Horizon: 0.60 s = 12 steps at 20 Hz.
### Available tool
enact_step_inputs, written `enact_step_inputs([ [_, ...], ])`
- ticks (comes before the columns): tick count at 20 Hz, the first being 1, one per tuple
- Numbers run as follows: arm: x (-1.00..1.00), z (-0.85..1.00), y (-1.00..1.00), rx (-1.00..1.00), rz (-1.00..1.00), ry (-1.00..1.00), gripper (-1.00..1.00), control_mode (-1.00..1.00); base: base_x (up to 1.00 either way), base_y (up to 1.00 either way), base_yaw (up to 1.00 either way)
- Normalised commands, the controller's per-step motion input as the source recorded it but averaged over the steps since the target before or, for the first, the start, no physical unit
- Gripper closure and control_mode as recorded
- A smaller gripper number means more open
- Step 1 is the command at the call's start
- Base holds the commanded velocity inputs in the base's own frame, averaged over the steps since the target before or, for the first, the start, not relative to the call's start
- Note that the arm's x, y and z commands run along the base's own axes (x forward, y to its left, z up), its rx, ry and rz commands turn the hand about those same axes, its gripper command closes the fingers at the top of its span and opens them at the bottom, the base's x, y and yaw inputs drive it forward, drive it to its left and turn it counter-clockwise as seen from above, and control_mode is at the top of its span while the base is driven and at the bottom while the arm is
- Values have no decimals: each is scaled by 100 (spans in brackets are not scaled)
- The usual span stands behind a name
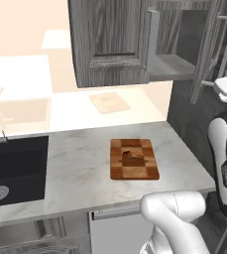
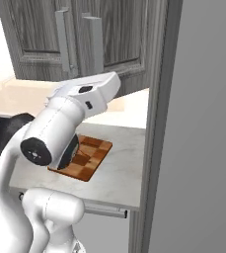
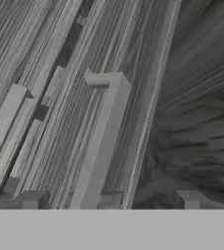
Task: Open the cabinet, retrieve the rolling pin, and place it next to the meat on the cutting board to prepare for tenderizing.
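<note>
Evidently the dark grey wood-grain cabinet [image 1: 116,42] hangs above the counter's far side; its long silver bar handle [image 3: 102,141], rigid, smooth, suits a mid-length grip. Gripper [image 3: 108,199] jaws spread, empty.

The dark grey wood-grain cabinet [image 3: 191,112] is seen close up, its grain running slantwise. A long silver bar handle [image 3: 101,141] crosses the middle of the view, and a second handle [image 3: 3,122] lies at the left edge. The gripper's [image 3: 111,199] fingertips [image 3: 189,199] stand wide apart, with the middle handle between them.
</note>
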Motion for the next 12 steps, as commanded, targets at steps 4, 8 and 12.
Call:
enact_step_inputs([
  [4,-59,27,25,-4,-4,-10,-100,-100,0,0,0],
  [8,-39,23,50,-8,-6,-6,-100,-100,0,0,0],
  [12,-28,15,52,-9,-7,-1,-100,-100,0,0,0],
])
